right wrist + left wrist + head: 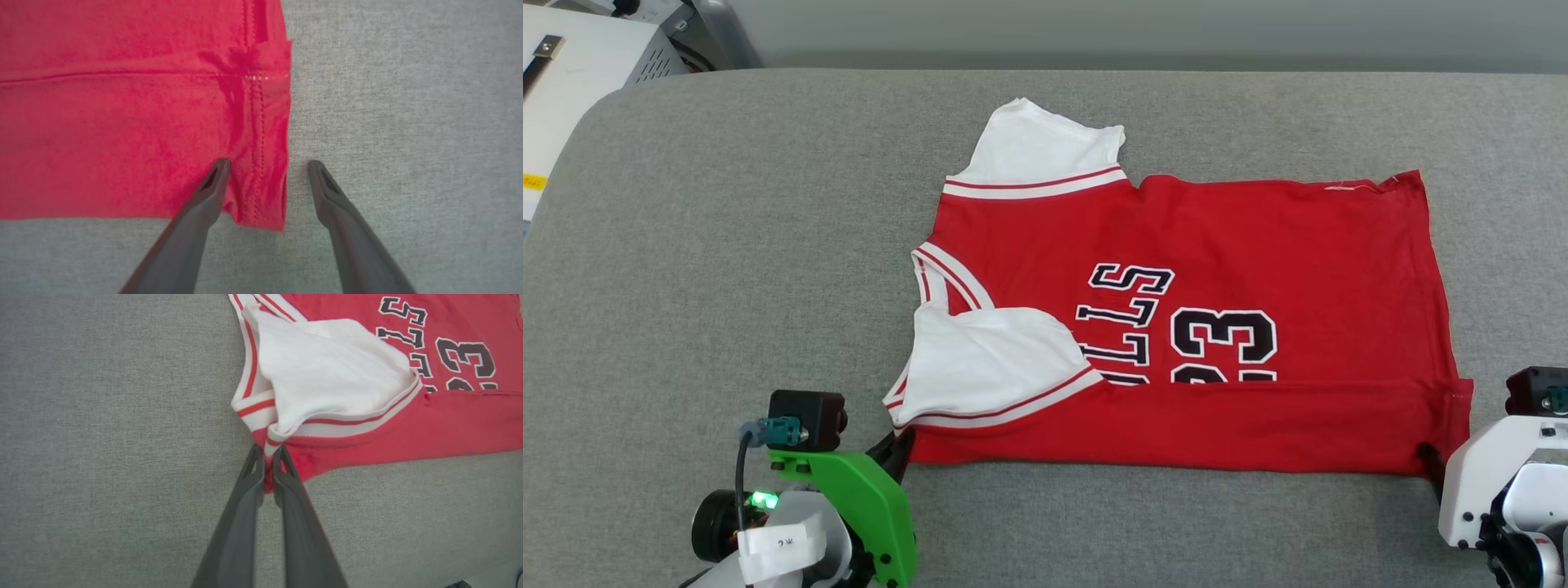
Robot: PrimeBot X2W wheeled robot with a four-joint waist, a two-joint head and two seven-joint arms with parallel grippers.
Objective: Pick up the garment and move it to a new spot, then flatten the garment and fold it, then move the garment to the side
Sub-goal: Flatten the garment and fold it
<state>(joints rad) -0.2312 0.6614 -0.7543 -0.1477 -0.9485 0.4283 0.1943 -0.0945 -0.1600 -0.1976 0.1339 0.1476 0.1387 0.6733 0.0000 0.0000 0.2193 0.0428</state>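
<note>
The red garment (1258, 245) lies flat midway across the grey padded surface (727, 245), its near edge folded over its lettering (1225, 335). My left gripper (267, 451) pinches its near sleeve-end corner; my right gripper (267, 163), spread wide, straddles the near hem corner. Folding seems underway; next, I'd close the right.

Left pincer (267, 455): two long, dark-grey, tapering fingers. The wrist carries a green bracket (858, 498), a black camera cube (806, 419), a teal connector (783, 430) with a dark cable, and a white label (784, 543). Right pincer (267, 163): identical fingers, and a white forearm shell (1486, 482) with black screws.
</note>
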